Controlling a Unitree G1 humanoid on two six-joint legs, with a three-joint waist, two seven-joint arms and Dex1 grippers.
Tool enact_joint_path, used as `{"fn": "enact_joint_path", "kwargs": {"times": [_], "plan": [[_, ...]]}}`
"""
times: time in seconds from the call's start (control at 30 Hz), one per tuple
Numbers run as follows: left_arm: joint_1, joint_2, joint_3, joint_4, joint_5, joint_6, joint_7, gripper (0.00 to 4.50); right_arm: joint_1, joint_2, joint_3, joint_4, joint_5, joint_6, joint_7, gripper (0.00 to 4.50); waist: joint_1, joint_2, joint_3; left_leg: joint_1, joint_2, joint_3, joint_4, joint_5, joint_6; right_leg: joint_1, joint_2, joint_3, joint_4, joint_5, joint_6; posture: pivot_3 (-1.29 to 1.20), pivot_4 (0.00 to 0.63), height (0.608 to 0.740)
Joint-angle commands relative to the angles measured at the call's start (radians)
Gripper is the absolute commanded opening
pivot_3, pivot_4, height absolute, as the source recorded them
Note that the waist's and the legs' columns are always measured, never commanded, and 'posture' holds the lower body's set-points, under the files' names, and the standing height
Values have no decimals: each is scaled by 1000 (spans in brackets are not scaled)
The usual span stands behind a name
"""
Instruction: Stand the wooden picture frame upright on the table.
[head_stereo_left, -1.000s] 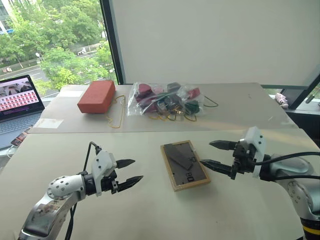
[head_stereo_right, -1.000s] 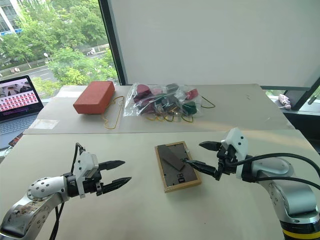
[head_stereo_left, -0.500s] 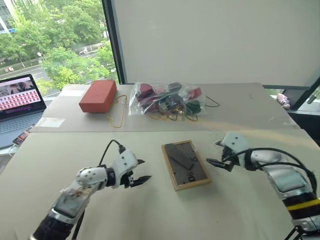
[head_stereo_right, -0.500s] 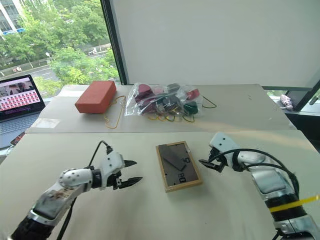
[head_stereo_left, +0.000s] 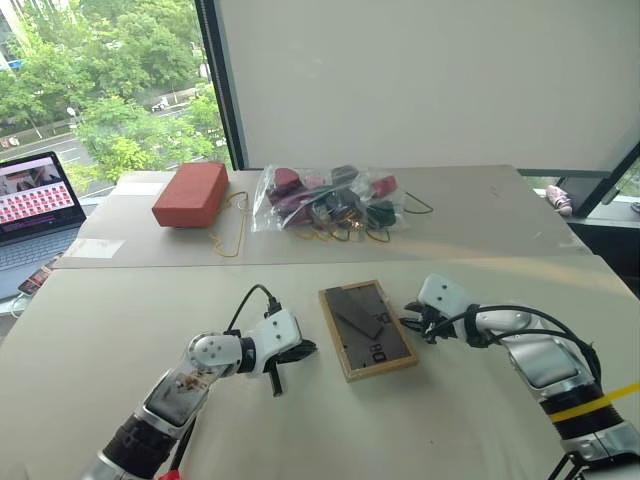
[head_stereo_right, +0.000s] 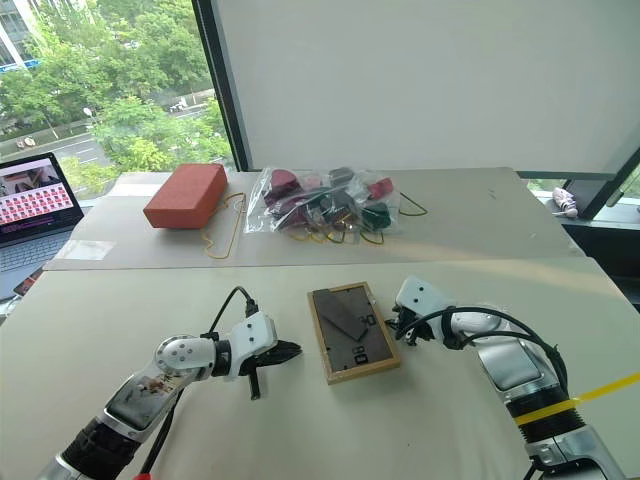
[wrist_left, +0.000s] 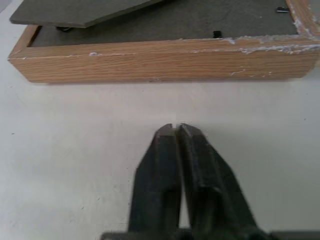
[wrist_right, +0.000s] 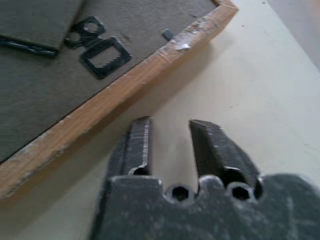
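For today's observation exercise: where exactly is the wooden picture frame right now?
In the left eye view, the wooden picture frame lies back-up on the table, between the left gripper and right gripper.

frame rim: light wood, grained, chipped white at edges
back panel: matt grey board
table: smooth matt cream

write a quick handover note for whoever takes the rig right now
Left gripper: shut, empty, tips on the table just short of the picture frame's left edge.
Right gripper: slightly open, empty, close beside the frame's right edge.
Frame: lying flat, back panel up, stand folded.
Done: both grippers brought to the frame.
Left: grip it, lift it, open the stand and set it upright.
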Motion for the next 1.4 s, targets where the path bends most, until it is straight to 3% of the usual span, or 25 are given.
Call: {"fn": "enact_joint_path", "kwargs": {"times": [0.03, 0.43, 0.83, 1.2, 1.4], "plan": [[-25, -23, -33, 38, 36, 2, -3, 0, -10, 31, 53, -6, -17, 34, 26, 50, -2, 0, 0, 1, 0, 0, 0, 0, 0, 0, 0, 0, 0, 0, 0, 0, 150, 740], [-34, 33, -5, 61, 64, 0, -44, 0, -18, 111, 121, -220, 2, 237, 55, 50, -9, 0, 0, 7, 1, 0, -1, 0, 1, 5, 1, 1, 1, 0, 0, 0, 150, 740], [48, 298, 66, 77, 52, -19, -201, 0, 3, 134, 147, -375, 9, 474, -17, 50, -21, 0, 0, 7, 3, 0, -3, -1, 1, 2, 3, 1, 2, -1, -2, 0, 150, 740], [35, 219, 61, 54, 53, -10, -158, 0, -24, 181, 181, -478, 67, 634, -61, 50, -4, 1, 0, 7, 2, 0, -4, -1, 1, 2, 3, 1, 2, -1, -2, 0, 150, 740], [82, 269, 116, 73, 58, -70, -154, 0, -15, 153, 159, -461, 70, 635, -89, 50, -3, 1, 0, 7, 2, 0, -4, -1, 1, 2, 3, 1, 2, -1, -2, 0, 150, 740]]}}
